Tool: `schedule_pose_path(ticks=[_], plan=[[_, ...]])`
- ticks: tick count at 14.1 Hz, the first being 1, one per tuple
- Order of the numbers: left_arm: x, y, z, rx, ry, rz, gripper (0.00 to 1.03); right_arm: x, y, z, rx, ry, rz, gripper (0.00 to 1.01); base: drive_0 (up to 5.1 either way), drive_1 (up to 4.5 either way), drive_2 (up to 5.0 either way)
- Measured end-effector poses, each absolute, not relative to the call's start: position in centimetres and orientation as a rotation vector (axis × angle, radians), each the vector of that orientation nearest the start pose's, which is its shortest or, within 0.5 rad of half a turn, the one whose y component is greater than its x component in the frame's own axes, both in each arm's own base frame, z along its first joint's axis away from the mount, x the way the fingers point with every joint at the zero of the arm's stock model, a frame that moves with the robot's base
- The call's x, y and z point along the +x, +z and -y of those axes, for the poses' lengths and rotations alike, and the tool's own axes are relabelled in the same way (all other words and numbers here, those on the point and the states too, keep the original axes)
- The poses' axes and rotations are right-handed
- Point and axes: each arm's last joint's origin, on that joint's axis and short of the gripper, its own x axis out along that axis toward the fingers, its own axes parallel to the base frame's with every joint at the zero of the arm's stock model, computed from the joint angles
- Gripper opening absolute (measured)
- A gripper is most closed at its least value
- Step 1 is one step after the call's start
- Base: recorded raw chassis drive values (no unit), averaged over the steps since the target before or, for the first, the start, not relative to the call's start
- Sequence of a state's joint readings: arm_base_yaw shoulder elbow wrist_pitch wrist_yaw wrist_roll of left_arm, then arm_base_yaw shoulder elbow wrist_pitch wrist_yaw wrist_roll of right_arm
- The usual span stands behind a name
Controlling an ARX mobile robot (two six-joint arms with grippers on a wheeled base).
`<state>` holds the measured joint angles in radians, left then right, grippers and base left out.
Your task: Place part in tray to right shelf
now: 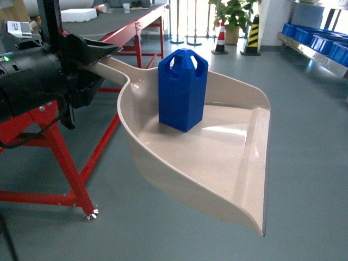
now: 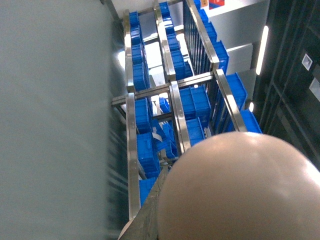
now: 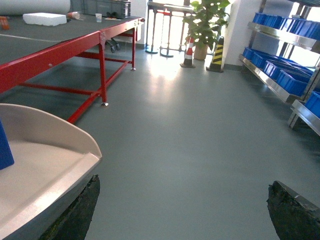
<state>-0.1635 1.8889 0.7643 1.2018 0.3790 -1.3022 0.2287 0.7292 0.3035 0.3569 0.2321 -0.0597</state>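
The blue part (image 1: 182, 92) stands upright in the beige tray (image 1: 217, 163), near its back wall. My left gripper (image 1: 89, 57) is shut on the tray's handle and holds it in the air above the floor. In the left wrist view the tray (image 2: 240, 190) fills the lower right, with the right shelf (image 2: 172, 100) and its blue crates beyond. My right gripper (image 3: 182, 195) is open over bare floor, with the tray (image 3: 45, 170) and an edge of the part (image 3: 5, 150) just to its left. The right shelf (image 1: 321, 46) runs along the far right (image 3: 280, 75).
A red-framed table (image 1: 60, 157) stands to the left, close behind the tray. A traffic cone (image 1: 220, 38), a yellow-black bollard (image 1: 252, 35) and a potted plant (image 1: 234, 13) are at the far end. Grey floor (image 3: 190, 130) stretches toward the shelf.
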Motion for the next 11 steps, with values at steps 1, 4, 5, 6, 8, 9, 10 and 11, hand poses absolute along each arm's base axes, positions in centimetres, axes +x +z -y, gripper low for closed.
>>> schedule_pose_path(ticks=[1, 4, 5, 6, 8, 9, 10, 11], plan=[[35.02, 16.58, 6.92, -1.259, -0.51, -0.293, 0.14, 16.4, 22.62, -3.13, -0.075, -0.001, -0.067, 0.98, 5.0, -2.45, -2.4], [35.02, 16.6, 6.94, -1.259, -0.511, -0.291, 0.14, 16.4, 22.63, -3.13, -0.075, -0.001, -0.067, 0.98, 5.0, -2.45, -2.4], [35.0, 16.55, 7.05, -1.259, -0.51, -0.297, 0.14, 16.39, 22.63, -3.13, -0.075, -0.002, -0.067, 0.98, 5.0, -2.45, -2.4], [34.94, 16.69, 7.31, -1.257, -0.527, -0.292, 0.14, 16.39, 22.62, -3.1, -0.076, -0.008, -0.068, 0.98, 5.0, -2.45, -2.4], [34.93, 16.44, 7.21, -1.258, -0.516, -0.309, 0.14, 16.39, 22.61, -3.12, -0.076, -0.004, -0.069, 0.98, 5.0, -2.45, -2.4], [34.9, 16.61, 7.04, -1.257, -0.522, -0.293, 0.14, 16.33, 22.71, -3.11, -0.074, -0.005, -0.061, 0.98, 5.0, -2.45, -2.4], [34.93, 16.6, 6.96, -1.258, -0.515, -0.293, 0.14, 16.34, 22.71, -3.11, -0.074, -0.004, -0.061, 0.98, 0.1, 4.2, -3.9], [34.94, 16.53, 6.96, -1.259, -0.51, -0.298, 0.14, 16.34, 22.7, -3.11, -0.074, -0.004, -0.062, 0.98, 0.1, 4.2, -3.9]])
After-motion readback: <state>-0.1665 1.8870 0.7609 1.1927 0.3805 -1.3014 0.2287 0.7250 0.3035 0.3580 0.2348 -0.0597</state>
